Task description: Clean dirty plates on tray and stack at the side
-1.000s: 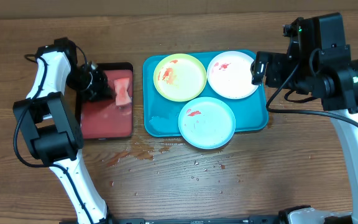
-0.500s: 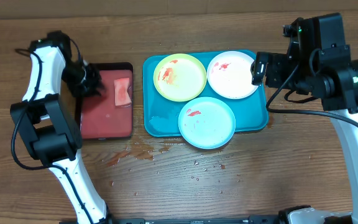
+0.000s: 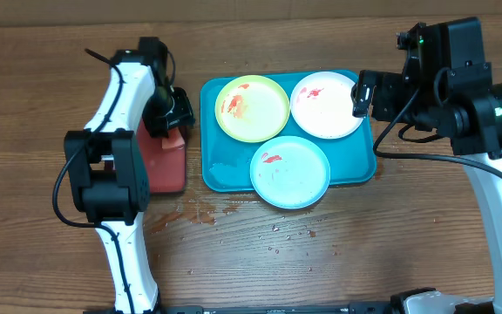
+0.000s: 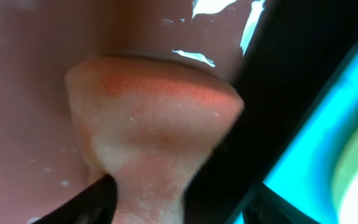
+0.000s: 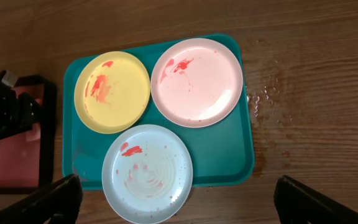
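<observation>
Three dirty plates with red smears lie on the turquoise tray (image 3: 358, 166): yellow-green (image 3: 252, 107), white (image 3: 327, 105) and pale mint-blue (image 3: 290, 171), which overhangs the tray's front edge. My left gripper (image 3: 171, 112) is over the right end of the small red tray, close to the turquoise tray's left rim. In the left wrist view it (image 4: 157, 202) is still partly open, closing around a pink sponge (image 4: 154, 112). My right gripper (image 3: 362, 94) is open and empty, high above the tray's right side; in its wrist view the jaws (image 5: 179, 205) are spread wide over the plates.
The black-rimmed red tray (image 3: 159, 170) sits left of the turquoise tray, partly under my left arm. Wet stains and droplets (image 3: 199, 214) mark the wooden table in front of both trays. More wet spots (image 5: 263, 99) lie right of the turquoise tray.
My left arm has swung from the red tray's left side to its right end, and its gripper is now closing around the sponge that lies on the red tray. The right arm has not moved.
</observation>
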